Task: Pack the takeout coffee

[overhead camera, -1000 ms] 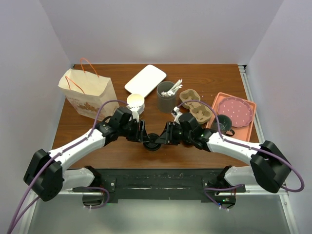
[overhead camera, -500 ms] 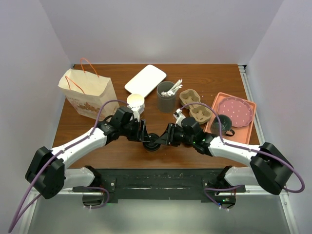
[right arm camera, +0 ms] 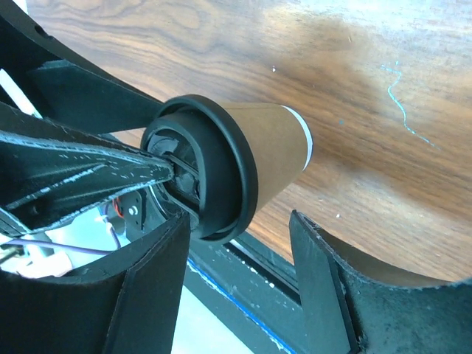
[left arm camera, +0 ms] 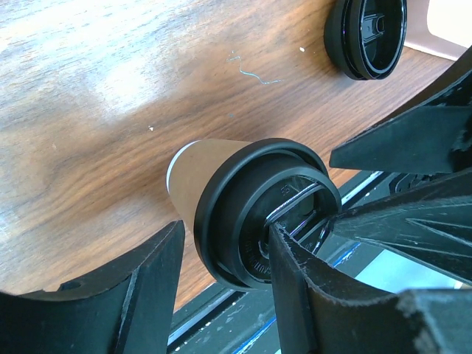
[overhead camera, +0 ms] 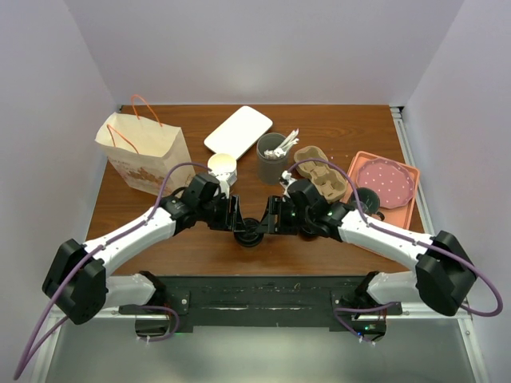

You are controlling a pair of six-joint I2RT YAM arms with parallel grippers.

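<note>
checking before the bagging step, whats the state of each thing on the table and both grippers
takeout coffee, upright on the table, lidded
left gripper, astride the coffee, grip unclear
right gripper, open around the coffee
paper bag, standing, handles up
cup stack, upright, lidless
utensil cup, upright, holding white utensils

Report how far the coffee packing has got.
Done: the small brown paper cup with the round black plastic lid is capped and upright near the front edge of the wooden table. In hand: the left gripper brackets it closely, though a firm grip can't be confirmed; the right gripper stands open around it. Left: carrying it to the tan paper bag with orange handles, far left, and lowering it inside.
</note>
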